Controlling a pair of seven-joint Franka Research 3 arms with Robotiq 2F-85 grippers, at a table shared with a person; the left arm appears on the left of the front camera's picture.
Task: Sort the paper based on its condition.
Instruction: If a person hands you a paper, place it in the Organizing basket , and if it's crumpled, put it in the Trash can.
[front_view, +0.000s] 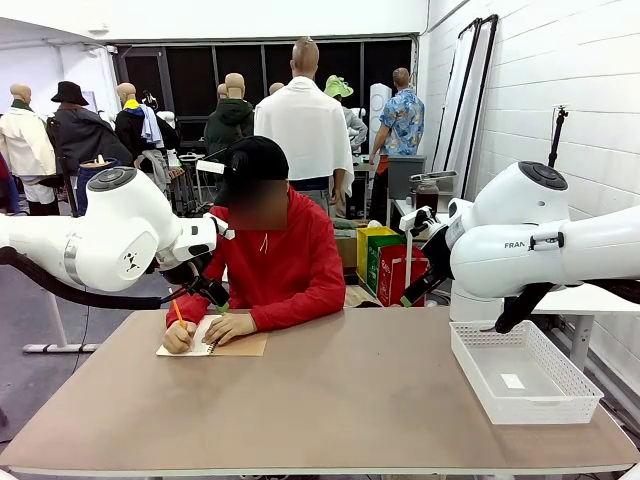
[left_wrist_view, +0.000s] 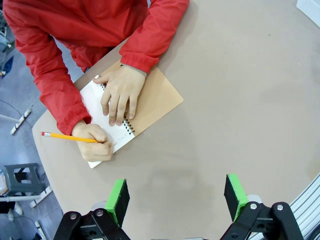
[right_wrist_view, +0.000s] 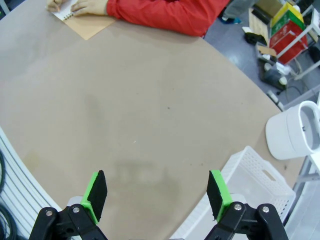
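Red-sleeved hand grips a pencil over the spiral notebook — left gripper and right gripper hang wide apart.

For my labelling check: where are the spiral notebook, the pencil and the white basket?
spiral notebook (left_wrist_view: 159, 97), left wrist view, on its brown cardboard cover.
pencil (left_wrist_view: 67, 136), left wrist view, on the middle of its yellow shaft.
white basket (front_view: 540, 408), front view, on its near wall.
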